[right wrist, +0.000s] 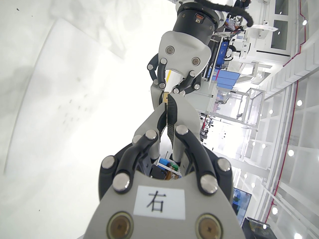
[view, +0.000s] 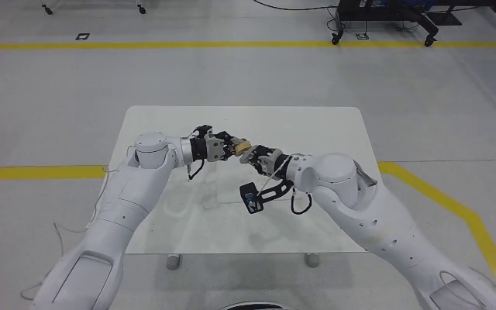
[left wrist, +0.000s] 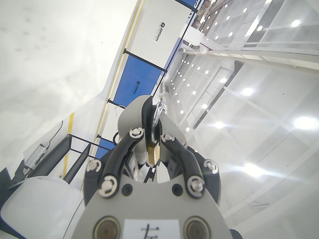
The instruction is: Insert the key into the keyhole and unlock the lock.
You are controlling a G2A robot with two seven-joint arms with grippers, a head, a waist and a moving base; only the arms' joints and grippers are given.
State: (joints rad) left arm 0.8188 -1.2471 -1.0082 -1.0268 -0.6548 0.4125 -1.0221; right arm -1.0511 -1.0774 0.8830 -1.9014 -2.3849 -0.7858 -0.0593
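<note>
Plainly, inserting the key is the step in hand. The lock [left wrist: 152, 153], brass with a silver shackle, is up off the desk [view: 333, 128], clamped between the closed fingers of the left gripper [left wrist: 155, 119]. Just beside the lock is the right gripper [right wrist: 169, 105]. Its fingers are pressed together on a thin piece seen edge-on, which I take to be the key [right wrist: 165, 112]. I cannot make out the keyhole, nor whether the key's tip has entered it. To do this well, the blade should line up with the lock's long axis before any push, because a tilt would jam the tip against the brass face. The push should be slow and straight toward the lock, with the left arm bracing it. The turn should wait until the blade is fully seated, since both grips look narrow and could slip.
</note>
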